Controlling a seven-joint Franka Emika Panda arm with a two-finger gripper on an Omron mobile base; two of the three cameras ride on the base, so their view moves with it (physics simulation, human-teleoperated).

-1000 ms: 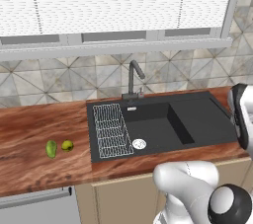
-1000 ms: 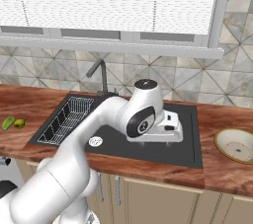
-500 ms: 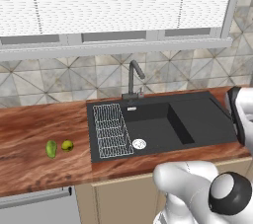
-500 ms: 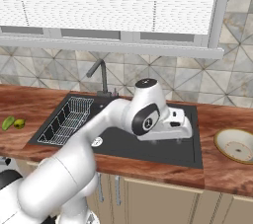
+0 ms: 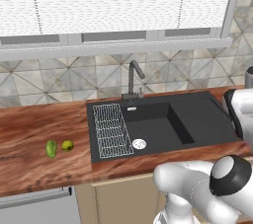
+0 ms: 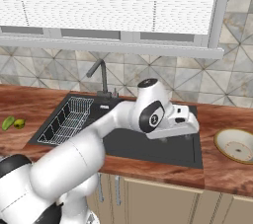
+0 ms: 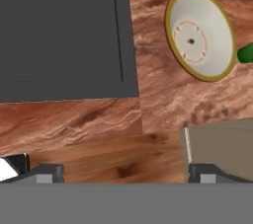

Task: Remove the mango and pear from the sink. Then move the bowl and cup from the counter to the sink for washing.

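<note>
Counter beside bowl

A glossy white arm of rounded segments with dark joint caps and small dark fingers.

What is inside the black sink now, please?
The sink basin holds a white wire rack and a round drain, with no fruit visible. In the right base view, the arm covers part of the basin floor.
</note>
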